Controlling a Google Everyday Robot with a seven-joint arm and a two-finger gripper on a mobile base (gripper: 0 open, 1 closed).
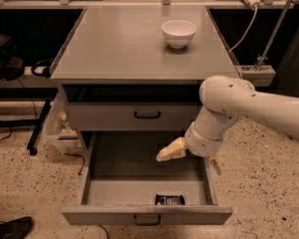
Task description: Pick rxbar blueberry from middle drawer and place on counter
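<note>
One high, fairly near frontal view angled down over counter [124,44], open middle drawer [122,176], gripper [189,164] above it.
</note>
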